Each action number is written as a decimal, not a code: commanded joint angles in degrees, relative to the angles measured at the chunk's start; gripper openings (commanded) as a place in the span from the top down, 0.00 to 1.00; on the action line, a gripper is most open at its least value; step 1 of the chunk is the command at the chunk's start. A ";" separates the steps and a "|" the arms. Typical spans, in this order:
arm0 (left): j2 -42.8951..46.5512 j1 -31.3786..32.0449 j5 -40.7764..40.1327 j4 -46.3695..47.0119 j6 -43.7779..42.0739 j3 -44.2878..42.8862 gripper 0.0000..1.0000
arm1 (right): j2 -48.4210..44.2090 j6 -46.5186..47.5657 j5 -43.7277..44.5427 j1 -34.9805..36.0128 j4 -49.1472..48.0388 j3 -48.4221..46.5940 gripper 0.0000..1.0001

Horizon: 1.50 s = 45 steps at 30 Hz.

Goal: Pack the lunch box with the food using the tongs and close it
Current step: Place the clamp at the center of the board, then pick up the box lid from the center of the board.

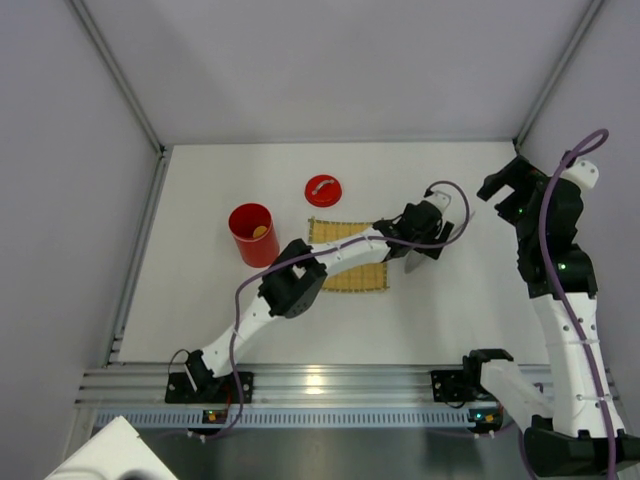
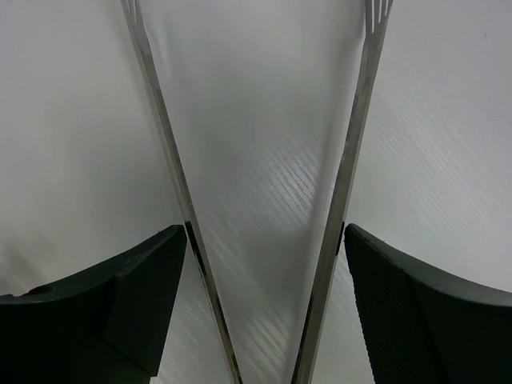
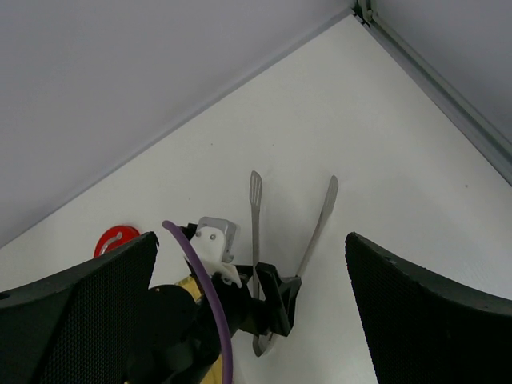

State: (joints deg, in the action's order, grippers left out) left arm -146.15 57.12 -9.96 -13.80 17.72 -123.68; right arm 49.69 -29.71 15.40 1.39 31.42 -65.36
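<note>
The silver tongs lie spread in a wide V on the white table, right of the mat. My left gripper is open over their hinge end, with one arm running close along each finger's inner edge. The right wrist view shows the tongs flat on the table under that gripper. The red lunch box stands open at the left with an orange-yellow piece of food inside. Its red lid lies apart, behind the mat. My right gripper is open and empty, raised at the far right.
The square yellow bamboo mat lies under the left forearm, with no food showing on its visible part. White walls with metal corner rails enclose the table on three sides. The left arm's purple cable loops above its wrist.
</note>
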 commanded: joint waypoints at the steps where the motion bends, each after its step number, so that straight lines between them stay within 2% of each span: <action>1: 2.43 -0.08 -0.50 3.25 -1.19 -1.13 0.15 | 0.23 1.06 0.25 0.63 1.19 -0.99 0.01; 7: 9.55 -0.34 -1.30 2.55 -4.88 -0.25 0.10 | 0.14 1.15 0.07 0.55 1.54 -2.13 0.01; 12: 15.79 -2.01 -1.64 -1.30 -4.53 -4.71 0.07 | 0.23 1.15 -0.46 0.63 2.24 -3.63 0.00; 15: 20.44 -4.47 -5.33 -5.43 -2.61 -5.43 0.07 | 0.67 1.33 -0.98 0.63 2.33 -4.77 0.01; 18: 26.67 -11.21 -7.88 -11.50 2.47 -4.30 0.07 | 3.90 1.59 -3.60 0.63 2.33 -6.00 0.01; 20: 31.42 -14.57 -6.40 -12.82 4.86 1.22 0.07 | 6.37 1.24 -6.16 1.07 2.16 -7.32 0.00; 22: 39.77 -18.27 -5.95 -11.34 5.93 9.63 0.07 | 10.85 0.62 -8.28 2.64 0.93 -8.11 0.01; 26: 50.85 -20.65 -9.63 -12.73 5.14 16.88 0.06 | 21.12 0.62 -4.68 13.10 -2.32 -12.76 0.01; 27: 54.61 -20.82 -10.34 -13.61 4.96 18.11 0.06 | 26.80 0.97 -3.37 14.77 -2.41 -14.77 0.01; 32: 67.10 -20.91 -14.11 -16.07 3.38 26.54 0.06 | 46.69 2.03 0.16 23.38 -0.66 -34.53 0.02; 33: 68.79 -21.00 -14.74 -16.52 2.94 27.60 0.06 | 54.03 1.85 -0.02 24.09 1.60 -42.31 0.03; 35: 73.17 -21.00 -16.14 -18.36 1.98 29.54 0.06 | 61.02 1.07 -0.02 25.93 3.82 -50.09 0.04; 36: 74.68 -21.00 -17.89 -18.97 1.62 31.11 0.05 | 67.58 0.71 -0.10 26.38 6.00 -57.78 0.06; 39: 79.69 -21.00 -20.97 -21.44 0.57 33.32 0.05 | 77.71 -1.74 -0.45 28.05 8.30 -69.15 0.10; 43: 85.92 -21.00 -25.46 -23.37 -1.10 34.99 0.05 | 81.96 -6.92 -6.50 29.02 3.67 -69.12 0.17; 45: 87.34 -20.91 -27.12 -23.72 -1.71 35.87 0.04 | 82.49 -8.68 -9.49 29.28 0.85 -65.35 0.20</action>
State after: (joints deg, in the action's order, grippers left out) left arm -61.47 36.16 -32.14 -35.94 18.20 -88.79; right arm 132.53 -34.00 10.26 29.80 34.44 -131.39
